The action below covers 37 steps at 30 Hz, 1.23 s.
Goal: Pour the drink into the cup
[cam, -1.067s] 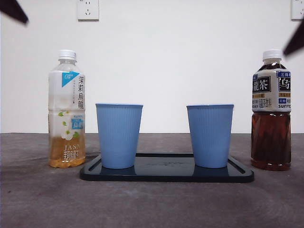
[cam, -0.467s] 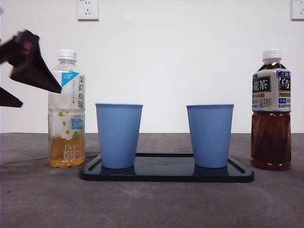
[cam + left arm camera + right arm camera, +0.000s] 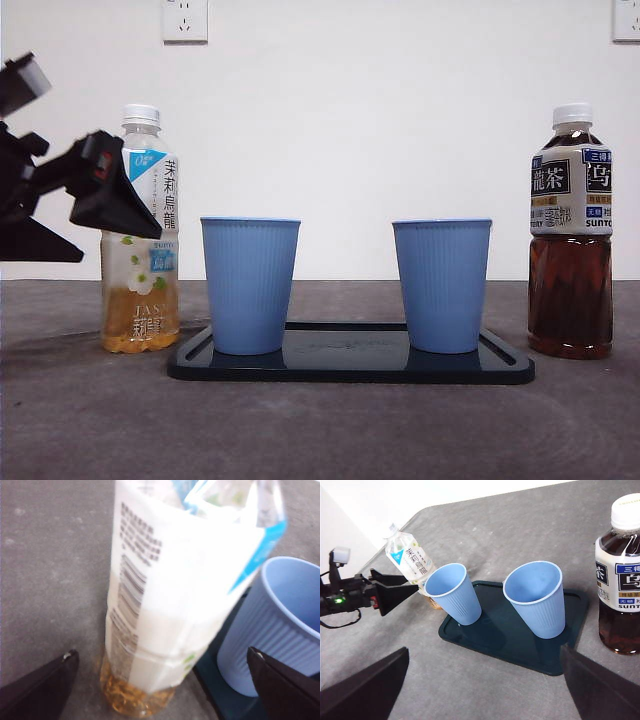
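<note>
Two cups (image 3: 250, 285) (image 3: 442, 285) stood on a tray (image 3: 350, 365) at mid-bench, with one bottle (image 3: 141, 230) left of it and another (image 3: 571, 232) right.

The front camera sits low, at about the height of the table (image 3: 330, 430), and looks level across it toward the white wall (image 3: 380, 130). The dark tray (image 3: 350, 368) is near and centred in this view.

The left wrist camera is very close to the pale tea bottle (image 3: 170, 610), looks down on it from beside the tray, and catches only the nearest blue cup (image 3: 280, 630).

The right wrist camera is higher and farther away, looking down obliquely at the whole tray (image 3: 510, 640).

All three views share the pale bottle and the cup just beside it.
</note>
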### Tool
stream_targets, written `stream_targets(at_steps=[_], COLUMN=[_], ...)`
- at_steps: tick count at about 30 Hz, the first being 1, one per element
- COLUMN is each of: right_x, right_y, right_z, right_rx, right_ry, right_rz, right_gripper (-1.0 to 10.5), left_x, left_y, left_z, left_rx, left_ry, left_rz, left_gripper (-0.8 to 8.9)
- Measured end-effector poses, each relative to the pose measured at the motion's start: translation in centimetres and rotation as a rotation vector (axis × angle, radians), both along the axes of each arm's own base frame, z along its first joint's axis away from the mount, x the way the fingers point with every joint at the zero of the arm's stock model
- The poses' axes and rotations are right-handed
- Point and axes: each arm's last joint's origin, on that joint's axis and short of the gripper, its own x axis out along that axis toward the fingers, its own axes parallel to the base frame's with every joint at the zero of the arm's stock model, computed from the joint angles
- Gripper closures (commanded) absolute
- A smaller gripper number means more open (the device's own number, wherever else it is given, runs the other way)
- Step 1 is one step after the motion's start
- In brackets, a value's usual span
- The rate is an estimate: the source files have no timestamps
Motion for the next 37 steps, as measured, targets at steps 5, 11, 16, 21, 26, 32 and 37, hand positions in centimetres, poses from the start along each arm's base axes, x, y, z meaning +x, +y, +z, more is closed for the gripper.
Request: stream_targets(at_steps=[5, 11, 16, 21, 26, 32, 37], right_x=[0.0, 0.0, 0.0, 0.0, 0.0, 0.0, 0.0], right_y=[0.0, 0.0, 0.0, 0.0, 0.0, 0.0, 0.0], right_z=[0.0, 0.0, 0.0, 0.0, 0.0, 0.0, 0.0], right_rx=[0.0, -0.002, -0.002, -0.002, -0.006, -0.008, -0.008], right_ry=[0.0, -0.001, -0.002, -0.002, -0.005, -0.006, -0.007], right_rz=[0.0, 0.001, 0.001, 0.001, 0.003, 0.004, 0.004], right_gripper=[4.7, 4.8, 4.8, 4.8, 4.8, 4.8, 4.8], left_x=[0.9, 1.7, 2.1, 2.4, 2.6, 3.0, 3.1], left_y=[-0.3, -0.5, -0.6, -0.7, -0.7, -0.8, -0.9], left_z=[-1.0, -1.8, -2.4, -3.2, -2.9, -2.5, -2.4], left_rx=[-0.006, -0.012, 0.0, 0.011, 0.008, 0.006, 0.007], left_ry=[-0.03, -0.069, -0.087, -0.08, -0.099, -0.113, -0.115], left_rz=[-0.006, -0.007, -0.013, -0.016, -0.017, -0.018, -0.019], left_gripper=[2.2, 2.3, 2.93, 3.37, 4.54, 5.19, 5.98])
